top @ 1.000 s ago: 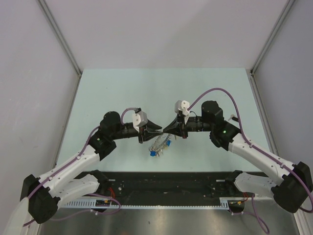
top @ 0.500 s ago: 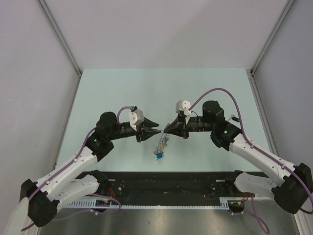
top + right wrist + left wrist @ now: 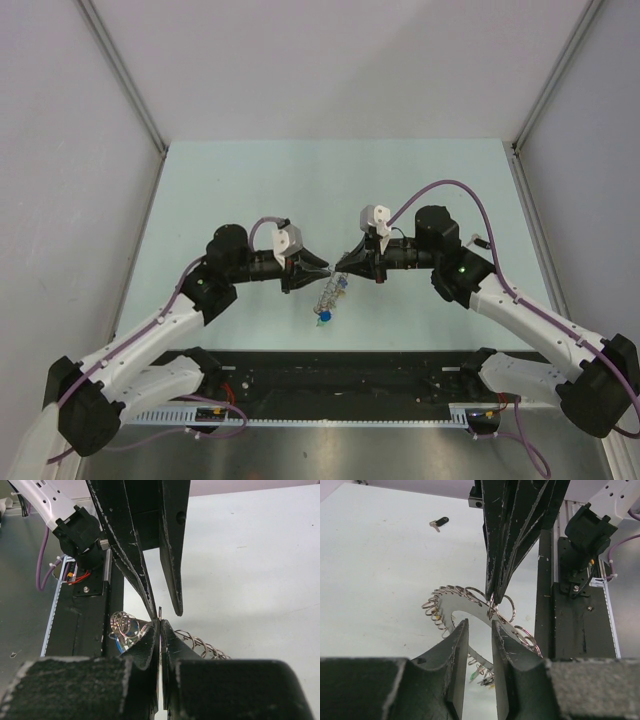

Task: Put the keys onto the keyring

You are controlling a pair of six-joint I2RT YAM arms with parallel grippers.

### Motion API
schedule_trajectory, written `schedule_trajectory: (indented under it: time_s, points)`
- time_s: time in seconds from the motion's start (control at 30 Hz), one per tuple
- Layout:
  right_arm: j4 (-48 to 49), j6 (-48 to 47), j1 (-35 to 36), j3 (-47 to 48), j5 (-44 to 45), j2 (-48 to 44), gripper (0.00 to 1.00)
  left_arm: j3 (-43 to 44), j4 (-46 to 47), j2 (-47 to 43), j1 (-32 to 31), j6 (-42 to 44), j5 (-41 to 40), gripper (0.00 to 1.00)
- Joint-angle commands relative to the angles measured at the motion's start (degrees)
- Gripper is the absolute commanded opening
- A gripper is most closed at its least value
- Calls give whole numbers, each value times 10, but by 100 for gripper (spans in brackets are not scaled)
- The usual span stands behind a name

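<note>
The keyring is a flat grey ring rimmed with small wire loops. It hangs above the table from my right gripper, which is shut on its rim. Blue, green and yellow keys dangle from its low side. My left gripper faces the right one tip to tip. Its fingers are open, with the ring just beyond them. In the right wrist view the left fingers stand apart just above my right gripper. A loose black key lies on the table.
The pale green table is walled by grey panels at the left, right and back. A black rail with cables runs along the near edge, in front of the hanging ring.
My left gripper drew back to the left, then came right again to meet the right gripper's tip. The keyring swung from slanting to hanging more upright. The right arm hardly moved.
</note>
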Motion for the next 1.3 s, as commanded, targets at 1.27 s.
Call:
schedule_trajectory:
  time_s: [1.27]
  points:
    - [2, 21, -8, 33, 47, -29, 21, 25, 27, 6, -2, -30, -19, 0]
